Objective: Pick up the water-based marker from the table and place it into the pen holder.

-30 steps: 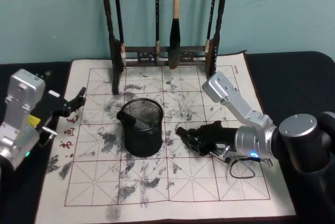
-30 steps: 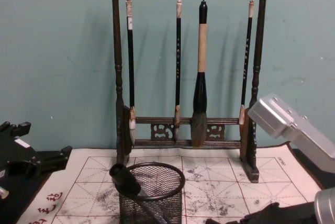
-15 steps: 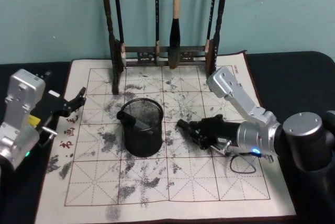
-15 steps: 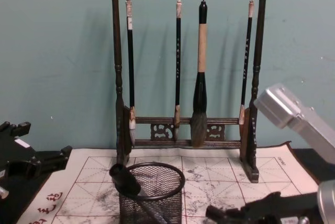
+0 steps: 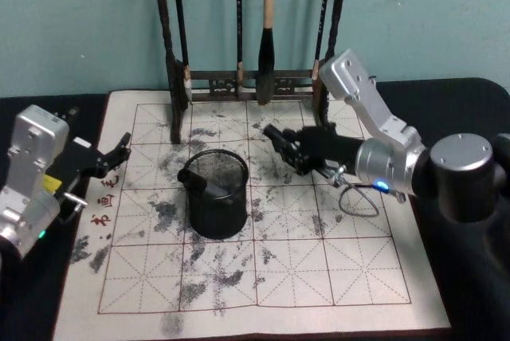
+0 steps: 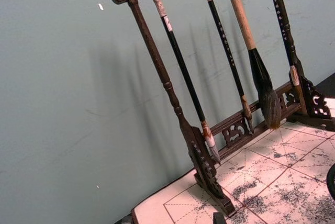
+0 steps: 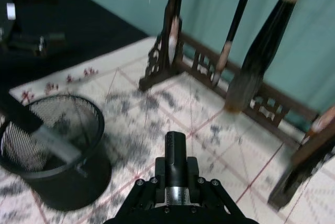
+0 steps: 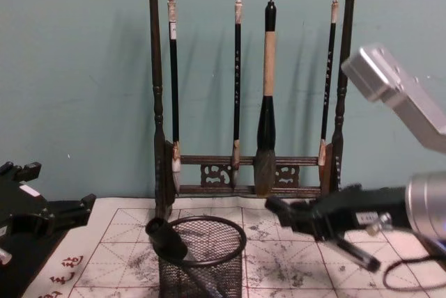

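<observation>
Head view: your right end effector [image 5: 291, 147] is off the mat [image 5: 239, 285] and clamped on the marker [image 5: 273, 132]. It sits just right of and behind the holder [image 5: 211, 215], between it and the rack [image 5: 171, 62]. The marker's free end points toward your left. A second marker [image 5: 201, 183] leans inside the holder. Your left end effector [image 5: 118, 152] is at the mat's left edge, well apart from the holder. It is open and empty.

Left wrist view: the rack [image 6: 175, 109] with four brushes [image 6: 251, 46] hanging, and a corner of the mat [image 6: 272, 171] at its foot.

Right wrist view: the marker [image 7: 175, 153] juts forward from between the fingers [image 7: 149, 185], gripped near its back end. The holder [image 7: 97, 130] stands on the mat, below and to one side, not touching.

Chest view: the right end effector [image 8: 300, 216] holds the marker [image 8: 277, 206] about level, higher than the holder's [image 8: 202, 270] rim and apart from it on the right. The left end effector [image 8: 66, 214] is low at the left edge over the dark surface [image 8: 17, 270].
</observation>
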